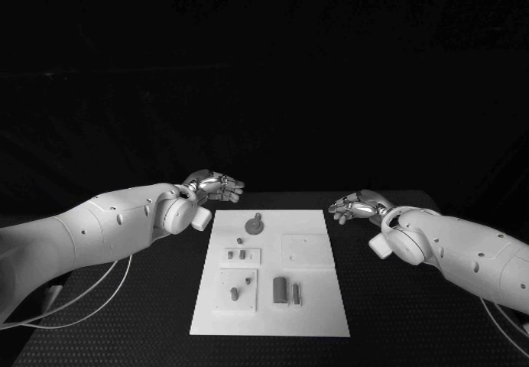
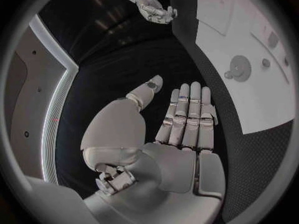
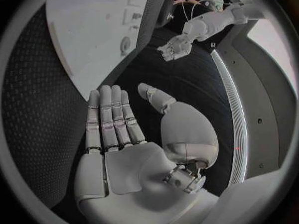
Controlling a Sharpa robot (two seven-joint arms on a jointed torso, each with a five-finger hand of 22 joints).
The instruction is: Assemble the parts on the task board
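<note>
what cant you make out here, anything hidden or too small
- Small parts on the task board, head view: too small to make out their fine details.
- Board's near end, left wrist view: cut off by the picture's rim.
- Left hand and right hand, head view: palms face away; wrist views show both holding nothing.

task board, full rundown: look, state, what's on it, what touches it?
The task board is a white, flat rectangular plate lying lengthwise on the black table, between the two hands. It carries slightly raised square panels and small grey parts: a round piece near the far end, short pegs at the left panels, two upright bars near the middle. Neither the left hand nor the right hand touches it.
</note>
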